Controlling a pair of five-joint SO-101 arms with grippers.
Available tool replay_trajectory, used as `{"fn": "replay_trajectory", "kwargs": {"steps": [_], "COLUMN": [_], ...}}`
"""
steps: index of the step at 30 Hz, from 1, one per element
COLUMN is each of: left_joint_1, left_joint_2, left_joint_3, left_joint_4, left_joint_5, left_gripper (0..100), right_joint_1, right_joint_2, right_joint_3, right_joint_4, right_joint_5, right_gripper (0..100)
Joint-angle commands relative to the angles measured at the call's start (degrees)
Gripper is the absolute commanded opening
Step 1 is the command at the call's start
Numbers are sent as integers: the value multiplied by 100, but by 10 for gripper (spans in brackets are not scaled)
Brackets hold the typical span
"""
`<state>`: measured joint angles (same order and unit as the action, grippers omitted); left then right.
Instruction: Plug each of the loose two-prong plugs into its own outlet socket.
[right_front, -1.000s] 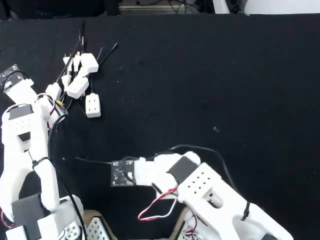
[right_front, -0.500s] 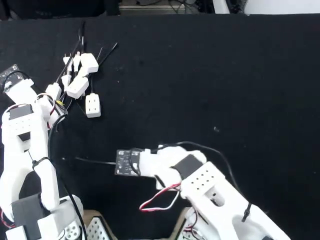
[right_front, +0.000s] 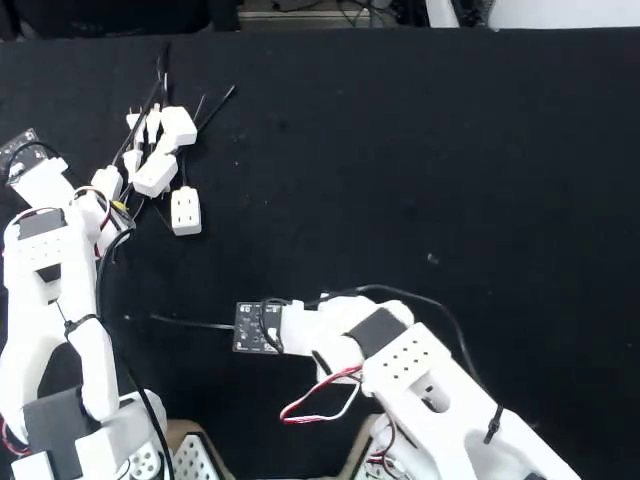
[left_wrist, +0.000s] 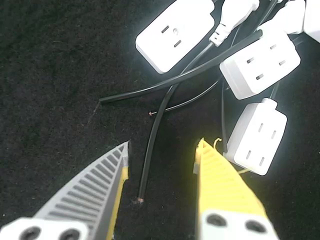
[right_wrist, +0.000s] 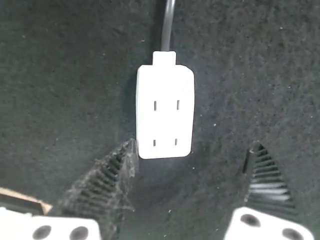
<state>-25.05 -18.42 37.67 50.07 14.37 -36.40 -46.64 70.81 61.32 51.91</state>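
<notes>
I am holding my left gripper (left_wrist: 162, 146) partly open, low over the black table (right_front: 430, 150), gripping nothing. A thin black cord (left_wrist: 146, 175) is running through the gap between my grey and yellow fingers, and its loose end is lying there on the cloth. Just past the yellow finger a white outlet block (left_wrist: 256, 136) is lying slots up, very near the fingertip; I cannot tell whether they are touching. Farther out, a second outlet block (left_wrist: 260, 62) and a third outlet block (left_wrist: 175, 31) are lying among crossing cords, with a white plug (left_wrist: 235, 11) at the far side of the heap.

I am also holding my right gripper (right_wrist: 193, 147) wide open and empty. A single outlet socket (right_wrist: 165, 112) is lying flat, slots up, just ahead of it. The socket's near end is sitting close beside one fingertip and well apart from the other. Its black lead (right_wrist: 169, 22) is running straight away from me.
</notes>
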Motion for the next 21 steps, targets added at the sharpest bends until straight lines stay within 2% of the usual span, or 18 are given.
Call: {"fn": "replay_trajectory", "kwargs": {"steps": [1,10,16,21], "left_joint_1": [-40,-40,-40,-40], "left_joint_2": [-185,-185,-185,-185], "left_joint_3": [-101,-101,-110,-110], "left_joint_4": [-62,-62,-62,-62], "left_joint_5": [44,35,35,26], "left_gripper": [213,213,213,213], "right_joint_1": [18,-26,246,273], "right_joint_2": [84,1587,2062,2114], "right_joint_3": [-101,-690,-971,-980], "right_joint_4": [44,-440,-765,-1538], "right_joint_5": [70,26,0,-633], "right_gripper": [328,328,328,328]}}
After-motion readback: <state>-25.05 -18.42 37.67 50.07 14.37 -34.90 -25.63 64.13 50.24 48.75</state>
